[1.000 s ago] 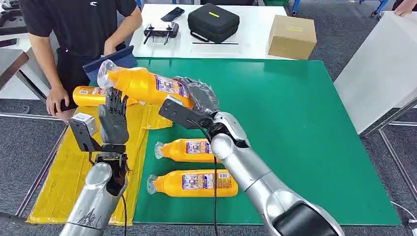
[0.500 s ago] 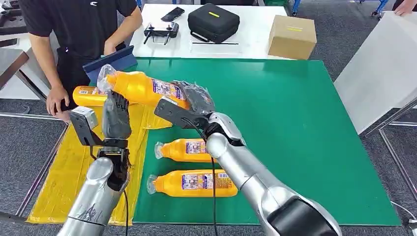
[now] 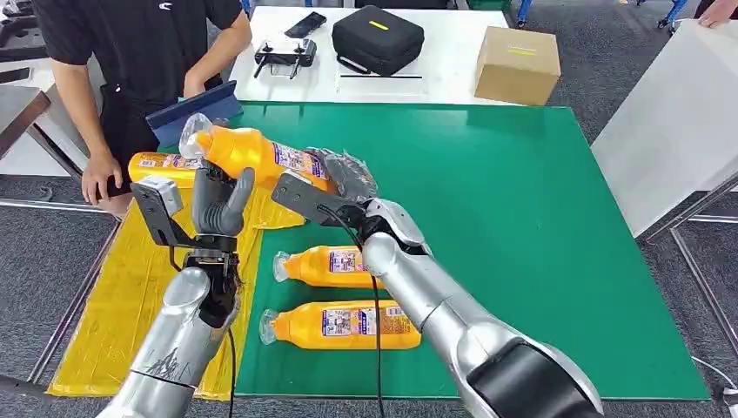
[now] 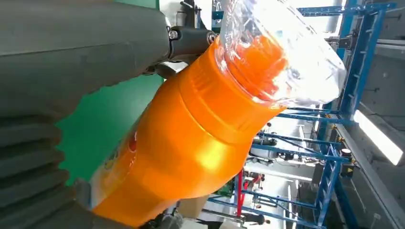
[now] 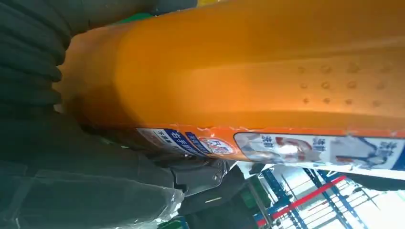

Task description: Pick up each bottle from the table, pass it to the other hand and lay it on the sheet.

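Head view: right hand [image 3: 344, 174] clamped round base of orange bottle [image 3: 252, 152], held tilted above green table [image 3: 522, 218]; left hand [image 3: 218, 202] just beneath its neck, fingers apart, now curling up nearer than a second ago. Left wrist view: clear cap [image 4: 282, 52] over orange neck, close up. Right wrist view: dimpled orange wall [image 5: 267, 71], printed label [image 5: 315, 148]

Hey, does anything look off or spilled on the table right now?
Nothing spilled or damaged. The yellow sheet is crumpled at its far end, with a blue tablet overlapping the green mat's corner. The bottle in the right hand is capped.
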